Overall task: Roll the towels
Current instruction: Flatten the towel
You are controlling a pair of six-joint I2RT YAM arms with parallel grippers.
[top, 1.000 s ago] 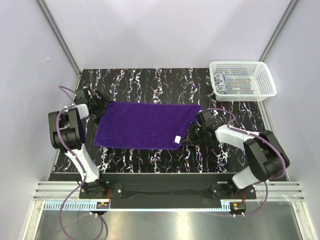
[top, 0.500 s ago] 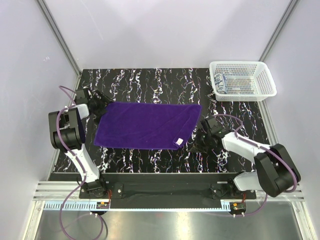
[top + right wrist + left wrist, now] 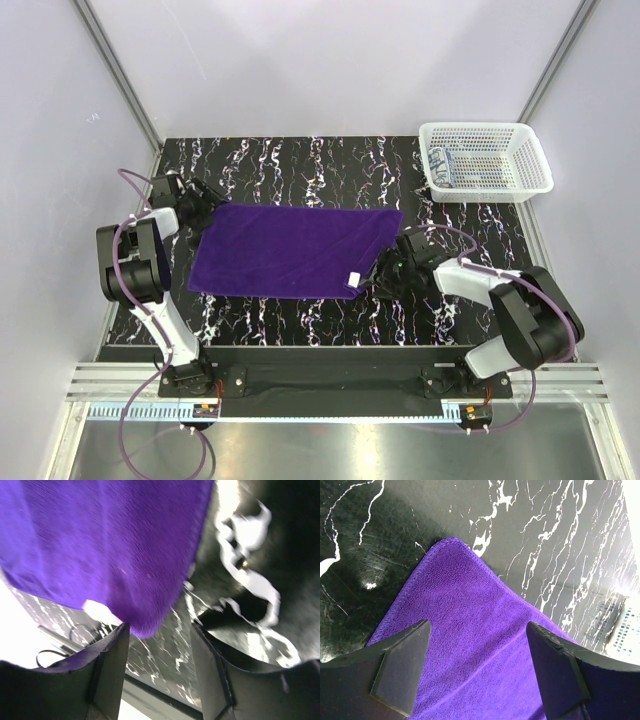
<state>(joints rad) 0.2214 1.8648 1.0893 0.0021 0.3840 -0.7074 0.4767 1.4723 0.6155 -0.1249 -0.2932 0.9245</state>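
A deep purple towel (image 3: 295, 250) lies spread flat on the black marbled table (image 3: 300, 160). My left gripper (image 3: 203, 205) stands open over its far-left corner. In the left wrist view the towel (image 3: 470, 625) fills the space between the wide-apart fingers of that gripper (image 3: 477, 672). My right gripper (image 3: 385, 275) is open at the near-right corner, by a small white tag (image 3: 354, 277). In the right wrist view the towel's corner (image 3: 125, 555) ends just ahead of that gripper (image 3: 160, 630), ungripped. A white and blue-grey patterned towel (image 3: 443, 166) lies in the basket.
A white plastic mesh basket (image 3: 500, 180) stands at the table's far right corner. Pale walls close in the table on three sides. A metal rail (image 3: 320, 385) runs along the near edge by the arm bases.
The right gripper closed and drew back from the towel's right edge, then came back to the near-right corner and opened. That edge lies much as before. The left arm has not moved.
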